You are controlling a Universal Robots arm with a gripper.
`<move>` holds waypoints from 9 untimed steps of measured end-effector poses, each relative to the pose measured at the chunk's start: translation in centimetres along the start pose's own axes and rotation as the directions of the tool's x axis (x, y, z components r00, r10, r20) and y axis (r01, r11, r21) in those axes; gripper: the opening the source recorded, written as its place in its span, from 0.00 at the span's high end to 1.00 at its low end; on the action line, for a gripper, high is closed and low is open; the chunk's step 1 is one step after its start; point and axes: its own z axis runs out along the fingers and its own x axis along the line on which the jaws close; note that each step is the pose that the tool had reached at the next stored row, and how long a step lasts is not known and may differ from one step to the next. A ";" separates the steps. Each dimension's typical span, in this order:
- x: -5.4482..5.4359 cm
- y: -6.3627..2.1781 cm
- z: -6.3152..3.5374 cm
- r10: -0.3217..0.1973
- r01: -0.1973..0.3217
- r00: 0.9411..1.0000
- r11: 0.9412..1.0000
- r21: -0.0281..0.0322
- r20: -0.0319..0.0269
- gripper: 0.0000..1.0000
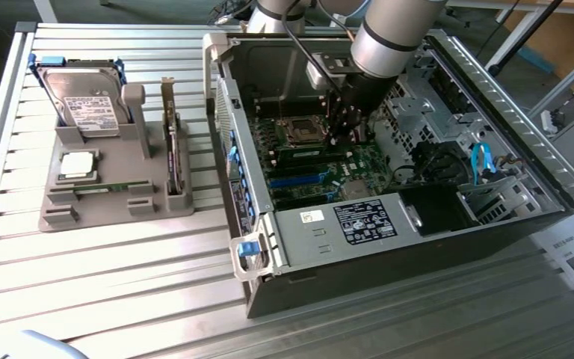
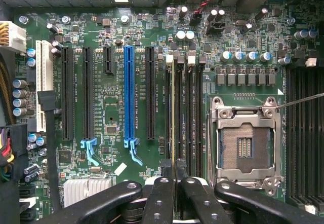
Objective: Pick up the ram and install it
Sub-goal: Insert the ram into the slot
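The ram (image 2: 173, 107) appears edge-on as a thin green-gold strip standing in line with the black memory slots (image 2: 188, 112) beside the open processor socket (image 2: 245, 143). My gripper (image 2: 173, 172) is shut on the ram's near end, with the dark fingers (image 2: 161, 196) pinched against it. Whether the stick is seated in its slot I cannot tell. In the exterior view my gripper (image 1: 345, 133) reaches down inside the open computer case (image 1: 267, 247), just above the motherboard (image 1: 312, 161).
A grey fixture (image 1: 87, 213) at the exterior view's left holds a hard drive (image 1: 86, 101), a silver processor (image 1: 78, 164), another green stick (image 1: 102, 188) and an upright dark expansion card (image 1: 174, 149). Case walls, drive bays and blue cables (image 1: 481, 161) crowd the arm.
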 end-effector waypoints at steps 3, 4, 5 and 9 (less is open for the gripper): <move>0.0 0.00 0.00 0.000 0.000 1.000 1.000 0.000 0.000 0.88; 0.0 0.00 0.00 0.000 0.000 1.000 1.000 0.000 0.000 0.88; 0.0 0.00 0.00 0.000 0.000 1.000 1.000 0.000 0.000 0.88; 0.0 0.01 0.02 0.000 0.000 1.000 1.000 0.003 0.000 0.88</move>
